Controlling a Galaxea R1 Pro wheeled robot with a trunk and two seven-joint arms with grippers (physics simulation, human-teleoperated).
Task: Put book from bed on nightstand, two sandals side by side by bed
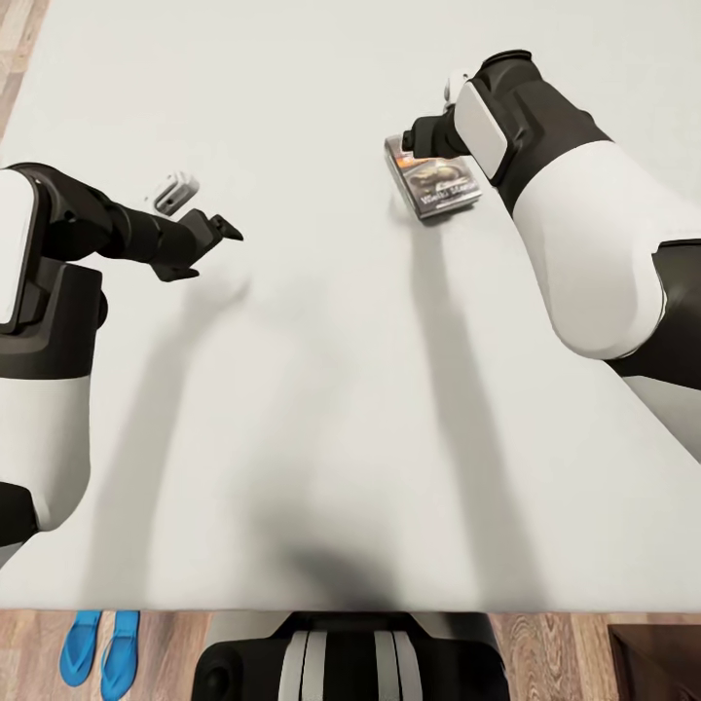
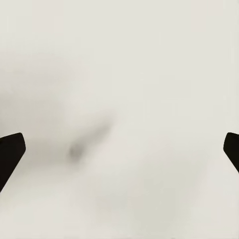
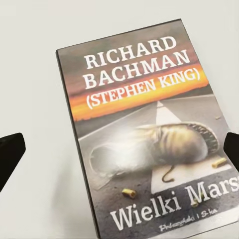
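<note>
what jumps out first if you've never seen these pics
The book, lying flat on the pale bed with the right gripper open just over it. Next, the bright blue sandals side by side on the wood floor at the bed's near edge.

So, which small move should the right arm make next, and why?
Probably lower the right gripper straight onto the book and close. The book lies flat on the bed, right under the open fingers, which do not appear to touch it yet. The left gripper hovers open, away from the book.
</note>
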